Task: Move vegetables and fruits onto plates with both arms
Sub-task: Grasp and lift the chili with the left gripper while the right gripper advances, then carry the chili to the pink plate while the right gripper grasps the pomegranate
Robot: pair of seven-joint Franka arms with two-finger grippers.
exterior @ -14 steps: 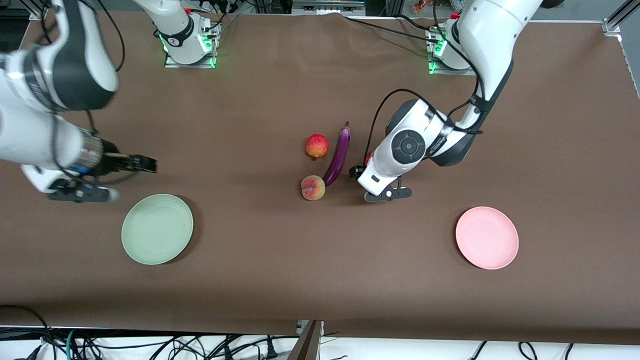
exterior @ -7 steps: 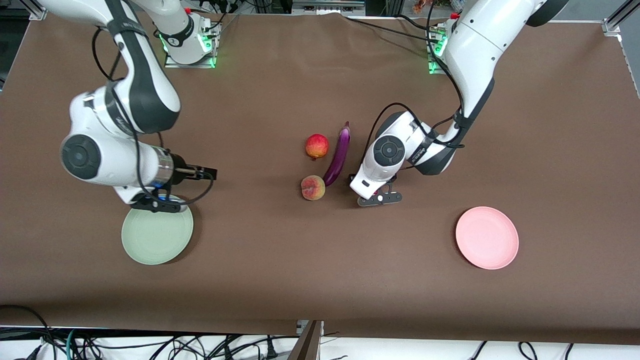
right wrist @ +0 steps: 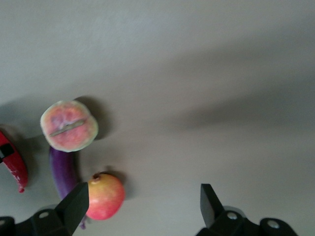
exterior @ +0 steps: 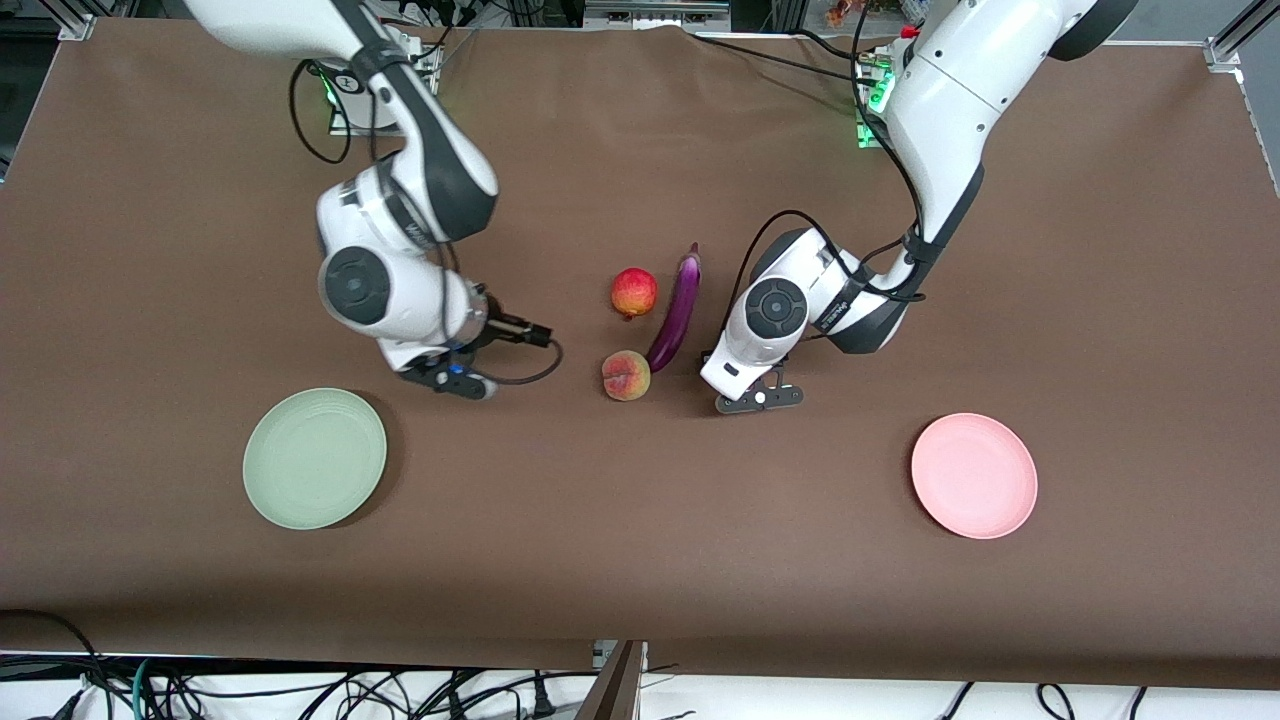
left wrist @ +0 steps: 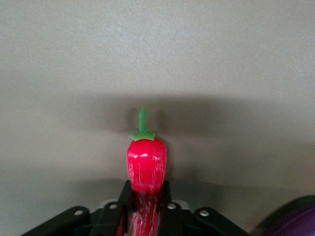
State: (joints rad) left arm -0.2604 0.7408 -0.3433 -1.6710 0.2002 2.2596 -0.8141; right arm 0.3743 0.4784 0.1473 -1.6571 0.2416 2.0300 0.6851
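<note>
My left gripper (left wrist: 146, 196) is shut on the red chili pepper (left wrist: 146, 164), whose green stem points away from the fingers. In the front view the left hand (exterior: 760, 340) hides the chili, low beside the purple eggplant (exterior: 676, 312). The red-yellow fruit (exterior: 634, 292) and the peach (exterior: 626, 375) lie beside the eggplant, toward the right arm's end. My right gripper (exterior: 535, 335) stands open over bare table, between the pale green plate (exterior: 314, 458) and the peach. Its wrist view shows the peach (right wrist: 69, 125), the eggplant (right wrist: 64, 172) and the red-yellow fruit (right wrist: 104, 195) off its open fingers (right wrist: 76, 206).
The pale pink plate (exterior: 973, 475) lies toward the left arm's end, nearer the front camera than the fruits. Both plates hold nothing. The brown table cover (exterior: 640, 560) runs to the table's edges, and cables hang below its front edge.
The right arm has swung from the green plate's end toward the fruits, gripper still open. The left gripper has shut on the chili pepper.
</note>
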